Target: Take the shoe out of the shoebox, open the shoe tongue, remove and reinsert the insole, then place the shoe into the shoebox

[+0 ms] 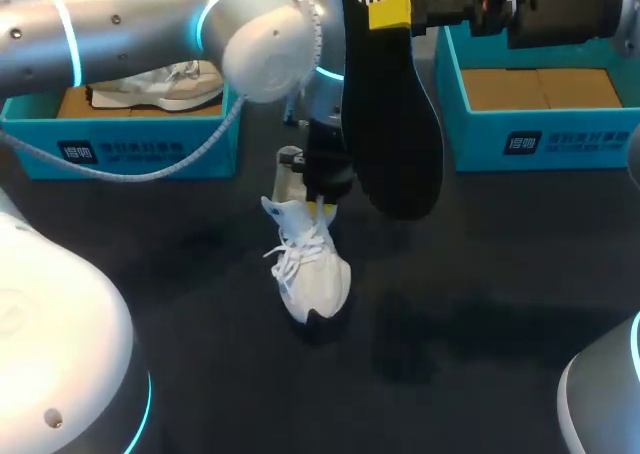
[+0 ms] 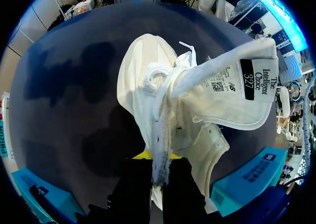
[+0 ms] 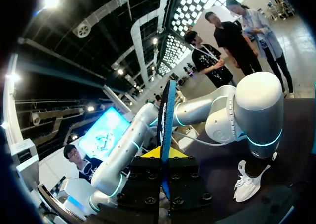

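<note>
Backdrop was pretty much just the surface (image 1: 500,294): a dark, near-black matte top that filled the head view. It was lit softly, so blurry shadow patches lay across it. From the left wrist view it looked dark grey with darker blotches.

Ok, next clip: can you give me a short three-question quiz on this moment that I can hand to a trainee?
1. True or false: the insole is inside the white shoe standing on the table.
2. Which gripper holds the insole? A) left B) right C) neither
3. Fill in: a second shoe lies in the box on the robot's ____ side.

Key:
1. False. The insole is held up in the air, clear of the shoe.
2. B. The right gripper is shut on it, and the left gripper is shut on the white shoe.
3. Left.
</note>
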Available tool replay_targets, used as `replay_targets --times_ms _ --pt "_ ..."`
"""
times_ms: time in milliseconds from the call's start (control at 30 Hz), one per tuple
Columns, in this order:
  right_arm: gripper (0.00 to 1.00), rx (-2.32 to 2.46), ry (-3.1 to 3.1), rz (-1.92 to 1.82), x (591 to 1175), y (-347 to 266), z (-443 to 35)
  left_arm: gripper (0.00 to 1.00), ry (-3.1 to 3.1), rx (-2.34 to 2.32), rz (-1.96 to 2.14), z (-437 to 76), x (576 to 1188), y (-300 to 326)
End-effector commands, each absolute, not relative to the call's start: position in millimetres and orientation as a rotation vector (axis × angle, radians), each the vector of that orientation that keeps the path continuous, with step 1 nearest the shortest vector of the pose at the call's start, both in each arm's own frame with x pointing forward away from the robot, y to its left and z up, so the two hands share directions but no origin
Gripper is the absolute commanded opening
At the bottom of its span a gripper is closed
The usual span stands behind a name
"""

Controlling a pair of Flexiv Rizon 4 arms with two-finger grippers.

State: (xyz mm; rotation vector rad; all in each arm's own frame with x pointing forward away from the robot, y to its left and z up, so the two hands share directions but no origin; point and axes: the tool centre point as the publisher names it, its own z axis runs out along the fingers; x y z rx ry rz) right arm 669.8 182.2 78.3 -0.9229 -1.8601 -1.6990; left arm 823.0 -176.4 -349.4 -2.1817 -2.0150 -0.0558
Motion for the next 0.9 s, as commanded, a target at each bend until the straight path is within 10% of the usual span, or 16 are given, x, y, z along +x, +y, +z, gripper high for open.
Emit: replay_targets --times_ms 33,900 --pt "0.00 -0.924 -1.861 -1.697 672 186 78 0.00 -1.976 -2.156 -0.120 -353 829 -190" --pt "0.00 -0.924 -1.861 -1.697 672 186 78 0.00 -1.960 -2.118 -0.123 -360 821 -179"
